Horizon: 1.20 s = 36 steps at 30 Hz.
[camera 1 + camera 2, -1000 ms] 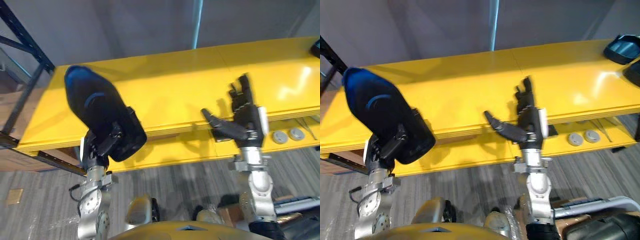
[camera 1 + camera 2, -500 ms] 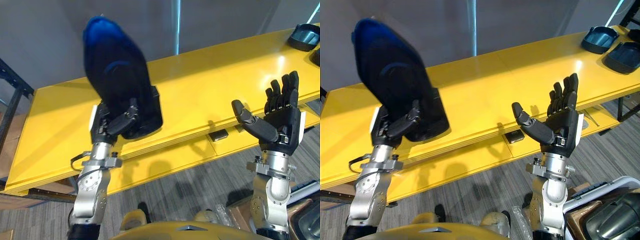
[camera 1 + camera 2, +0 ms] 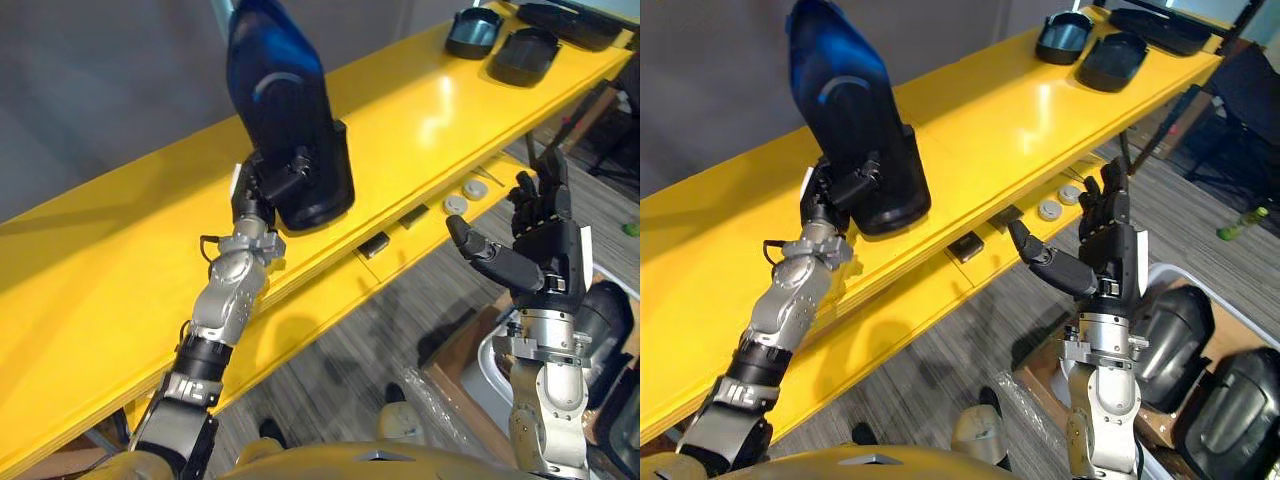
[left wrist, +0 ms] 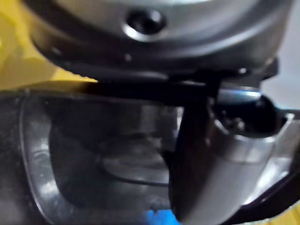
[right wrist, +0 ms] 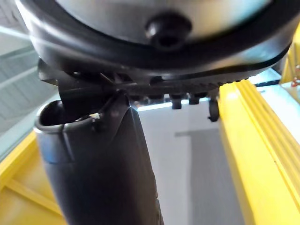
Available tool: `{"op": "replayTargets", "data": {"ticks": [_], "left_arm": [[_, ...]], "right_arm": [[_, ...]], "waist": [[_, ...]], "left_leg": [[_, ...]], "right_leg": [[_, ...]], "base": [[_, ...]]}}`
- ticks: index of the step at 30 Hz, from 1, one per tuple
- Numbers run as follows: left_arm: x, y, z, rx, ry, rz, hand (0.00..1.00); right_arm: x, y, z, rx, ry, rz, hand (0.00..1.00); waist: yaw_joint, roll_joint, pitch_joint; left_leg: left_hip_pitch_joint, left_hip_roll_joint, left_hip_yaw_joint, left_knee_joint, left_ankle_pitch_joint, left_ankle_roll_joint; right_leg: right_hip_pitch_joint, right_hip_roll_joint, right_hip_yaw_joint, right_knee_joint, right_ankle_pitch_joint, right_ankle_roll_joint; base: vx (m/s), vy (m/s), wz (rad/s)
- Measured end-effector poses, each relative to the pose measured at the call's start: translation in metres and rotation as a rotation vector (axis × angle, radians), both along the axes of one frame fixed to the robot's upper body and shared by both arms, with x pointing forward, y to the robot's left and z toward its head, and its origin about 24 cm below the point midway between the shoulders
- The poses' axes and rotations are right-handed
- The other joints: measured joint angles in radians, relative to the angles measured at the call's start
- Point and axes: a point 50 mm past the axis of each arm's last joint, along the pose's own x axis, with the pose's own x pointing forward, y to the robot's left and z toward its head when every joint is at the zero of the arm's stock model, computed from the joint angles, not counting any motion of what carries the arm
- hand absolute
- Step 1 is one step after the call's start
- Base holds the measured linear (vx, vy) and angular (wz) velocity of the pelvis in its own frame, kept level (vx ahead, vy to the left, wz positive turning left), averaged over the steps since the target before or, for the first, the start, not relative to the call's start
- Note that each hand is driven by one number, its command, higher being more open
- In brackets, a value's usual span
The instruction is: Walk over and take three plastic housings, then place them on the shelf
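Observation:
My left hand (image 3: 268, 188) is shut on a large dark blue plastic housing (image 3: 285, 110), held upright over the yellow shelf (image 3: 110, 270) near its front edge. I cannot tell whether its lower end touches the board. In the left wrist view the housing's hollow inside (image 4: 93, 154) shows past the thumb (image 4: 215, 173). My right hand (image 3: 1105, 250) hangs open in front of the shelf and holds nothing. Three more dark housings (image 3: 1065, 35) (image 3: 1112, 60) (image 3: 1160, 25) lie at the shelf's far right end.
The shelf's lower board carries two round discs (image 3: 465, 195) and small black blocks (image 3: 375, 245). A bin on the floor at the lower right holds more dark housings (image 3: 1230, 400). Grey floor runs in front of the shelf.
The camera has swung, so the whole scene has shifted and the bin has come into view. My left arm has stretched out, carrying the housing farther over the shelf. The right hand stays open.

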Motion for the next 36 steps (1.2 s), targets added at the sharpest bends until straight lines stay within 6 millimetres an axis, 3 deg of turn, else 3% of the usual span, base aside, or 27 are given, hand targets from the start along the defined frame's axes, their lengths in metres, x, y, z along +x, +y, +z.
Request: {"op": "replayTargets", "data": {"ticks": [5, 9, 13, 18, 19, 22, 25, 30, 36], "left_arm": [[0.018, 0.014, 0.009, -0.036, 0.035, 0.098, 0.00], [0.030, 0.014, 0.014, -0.080, 0.064, 0.123, 0.00], [0.035, 0.010, 0.021, -0.098, 0.058, 0.132, 0.00], [0.046, 0.003, 0.045, -0.100, 0.012, 0.134, 0.00], [0.047, 0.002, 0.048, -0.101, 0.005, 0.135, 1.00], [0.050, -0.001, 0.058, -0.100, -0.014, 0.128, 1.00], [0.053, 0.000, 0.053, -0.092, 0.019, 0.158, 1.00], [0.055, -0.005, 0.062, 0.023, -0.002, 0.208, 1.00], [0.062, -0.005, 0.088, 0.094, -0.050, 0.291, 1.00]], "right_arm": [[-0.001, 0.026, -0.016, 0.096, 0.085, 0.174, 1.00], [-0.005, 0.053, -0.026, 0.140, 0.136, 0.299, 1.00], [-0.005, 0.076, -0.024, 0.163, 0.143, 0.403, 1.00], [-0.004, 0.082, -0.015, 0.180, 0.116, 0.388, 1.00], [-0.003, 0.082, -0.014, 0.181, 0.113, 0.384, 1.00], [-0.001, 0.082, -0.012, 0.192, 0.111, 0.360, 1.00], [-0.001, 0.082, -0.012, 0.203, 0.117, 0.355, 1.00], [-0.002, 0.091, -0.013, 0.228, 0.132, 0.400, 1.00], [-0.002, 0.102, -0.012, 0.248, 0.137, 0.441, 1.00]], "waist": [[-0.028, -0.001, 0.003], [-0.038, -0.001, 0.021], [-0.051, 0.002, 0.062], [-0.051, 0.003, 0.104], [-0.052, 0.003, 0.112], [-0.052, 0.003, 0.136], [-0.054, 0.005, 0.141], [-0.052, 0.005, 0.169], [-0.052, 0.005, 0.220]], "left_leg": [[0.008, 0.006, 0.032, -0.024, 0.010, -0.004], [0.008, 0.005, 0.039, -0.024, 0.011, -0.002], [-0.001, 0.005, 0.038, -0.024, 0.015, -0.001], [-0.028, 0.005, 0.031, -0.021, 0.028, 0.002], [-0.028, 0.006, 0.031, -0.021, 0.028, 0.002], [-0.033, 0.006, 0.031, -0.022, 0.031, 0.003], [-0.047, 0.006, 0.033, -0.021, 0.033, 0.004], [-0.049, 0.007, 0.036, -0.020, 0.036, 0.006], [-0.065, 0.007, 0.039, -0.018, 0.043, 0.010]], "right_leg": [[-0.024, 0.013, 0.030, 0.000, 0.005, 0.001], [-0.029, 0.013, 0.038, 0.002, 0.007, 0.002], [-0.037, 0.013, 0.038, 0.004, 0.007, 0.003], [-0.062, 0.013, 0.035, 0.015, 0.009, 0.006], [-0.063, 0.013, 0.035, 0.018, 0.009, 0.006], [-0.071, 0.013, 0.036, 0.022, 0.009, 0.006], [-0.084, 0.013, 0.036, 0.022, 0.010, 0.009], [-0.087, 0.013, 0.037, 0.024, 0.012, 0.013], [-0.109, 0.013, 0.042, 0.031, 0.018, 0.024]], "base": [[0.00, -0.016, -0.17], [-0.01, 0.005, -0.06], [0.00, 0.000, 0.00], [-0.02, -0.006, 0.04], [0.00, 0.000, 0.00], [0.00, 0.000, 0.00], [0.00, 0.000, 0.00], [0.00, 0.000, 0.00], [-0.04, -0.007, -0.01]]}}
